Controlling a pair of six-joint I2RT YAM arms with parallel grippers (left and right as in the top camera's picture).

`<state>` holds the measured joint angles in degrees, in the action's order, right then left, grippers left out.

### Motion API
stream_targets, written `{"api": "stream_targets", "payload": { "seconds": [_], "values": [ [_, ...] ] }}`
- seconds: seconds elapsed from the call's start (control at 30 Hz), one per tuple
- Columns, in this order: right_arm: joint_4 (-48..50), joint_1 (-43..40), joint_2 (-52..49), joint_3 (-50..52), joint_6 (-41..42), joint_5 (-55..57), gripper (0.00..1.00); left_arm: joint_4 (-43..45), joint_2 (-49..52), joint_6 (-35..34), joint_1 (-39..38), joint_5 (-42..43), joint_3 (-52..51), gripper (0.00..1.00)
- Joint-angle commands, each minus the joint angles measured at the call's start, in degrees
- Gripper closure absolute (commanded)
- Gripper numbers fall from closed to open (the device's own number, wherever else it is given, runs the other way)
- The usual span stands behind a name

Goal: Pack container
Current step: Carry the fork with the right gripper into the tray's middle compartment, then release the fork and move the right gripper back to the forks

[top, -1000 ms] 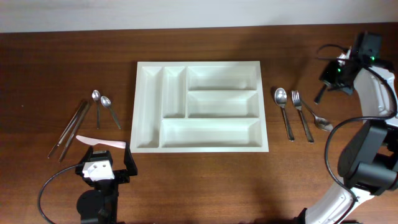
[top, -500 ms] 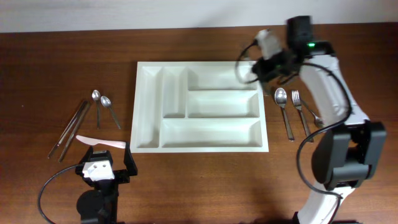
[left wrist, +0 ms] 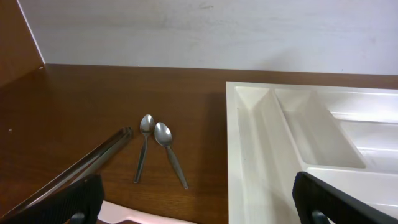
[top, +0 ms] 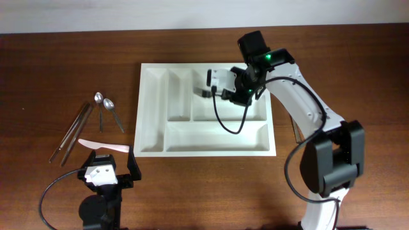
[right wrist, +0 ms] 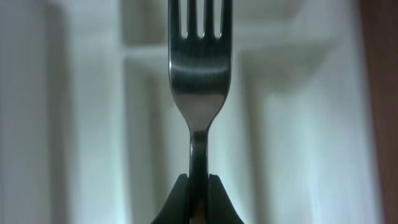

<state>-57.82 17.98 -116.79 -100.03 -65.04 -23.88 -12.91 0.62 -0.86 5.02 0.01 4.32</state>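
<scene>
- Jaws first, from overhead: the left gripper (top: 107, 165) sits at the near table edge, spread wide with nothing in it. The right gripper (top: 207, 90) hangs over the big white plastic cutlery tray (top: 144, 115), around the divider between the top and middle long compartments. Can't tell from up here how its jaws stand.
- Same view: a pale pink plastic knife (top: 102, 145) lies flat just ahead of the left jaws. Further ahead and off to their left are long thin metal sticks (top: 70, 133) and two small metal spoons (top: 99, 105), all on the brown wooden table (top: 51, 64).
- Left wrist: the black fingers (left wrist: 78, 200) sit in the bottom corners, way apart and gripping nothing. The spoons (left wrist: 144, 146) lie ahead between them, the sticks (left wrist: 74, 171) ahead of the left finger, and the tray (left wrist: 235, 130) ahead of the right one.
- Right wrist: the right gripper (right wrist: 199, 186) is pinched tight on the neck of a shiny metal fork (right wrist: 200, 68). The tines point straight out past the fingertips, and the tray (right wrist: 74, 124) is a blur behind.
</scene>
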Motion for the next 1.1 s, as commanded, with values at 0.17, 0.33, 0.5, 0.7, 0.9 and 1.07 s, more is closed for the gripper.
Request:
{"api": "stream_targets", "payload": {
  "seconds": [0.17,0.33,0.5,0.7,0.9,1.07],
  "values": [
    [-2.47,-1.03,-5.29,-0.98,-4.22,0.57,0.96,0.04,-0.33,0.9,0.39,-0.2,-0.37,0.01],
    [-2.43,-1.62,-7.1,-0.7,-4.22,0.57,0.96,0.04,-0.33,0.9,0.39,-0.22,-0.37,0.01],
    [-2.23,-1.99,-9.18,-0.68,-4.2,0.39,0.96,0.04,-0.33,0.9,0.42,-0.22,-0.37,0.01],
    [-1.57,-1.99,-10.03,-0.68,-3.34,0.09,0.96,0.04,-0.33,0.9,0.42,-0.22,-0.37,0.01],
    [-1.31,-1.99,-10.01,-0.7,-1.77,0.09,0.43,0.04,-0.33,0.9,0.42,-0.22,-0.37,0.01],
    [-1.25,-1.95,-9.88,-3.1,3.3,0.13,0.37,0.04,-0.33,0.9,0.39,-0.22,-0.37,0.01]
  ]
}}
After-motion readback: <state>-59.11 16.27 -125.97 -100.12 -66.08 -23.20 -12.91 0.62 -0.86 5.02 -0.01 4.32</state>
